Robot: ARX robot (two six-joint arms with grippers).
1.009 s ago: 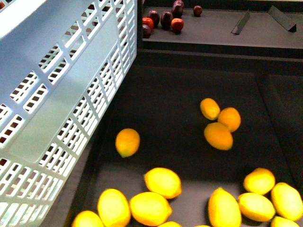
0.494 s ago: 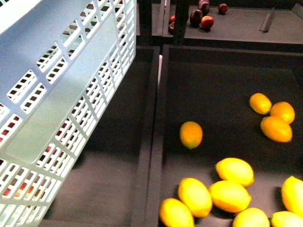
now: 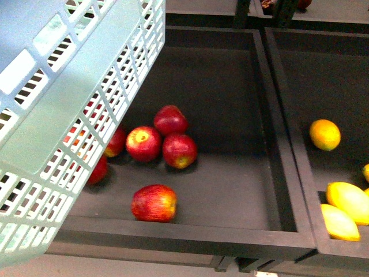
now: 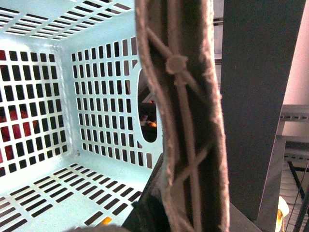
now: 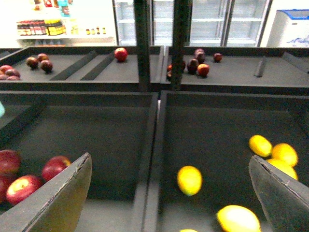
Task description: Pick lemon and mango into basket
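At the front view's upper left, the light turquoise slotted plastic basket [image 3: 86, 115] hangs tilted over red apples [image 3: 143, 143], the left gripper's hold on it hidden, while the right gripper [image 5: 169, 159], spread wide, faces yellow oval lemons [image 5: 236, 218], seemingly to pick one.

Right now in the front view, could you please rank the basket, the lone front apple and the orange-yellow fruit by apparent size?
1. basket, largest by far, and closest to the camera.
2. front apple.
3. orange-yellow fruit, somewhat smaller, but it lies farther back, so real size is unsure.
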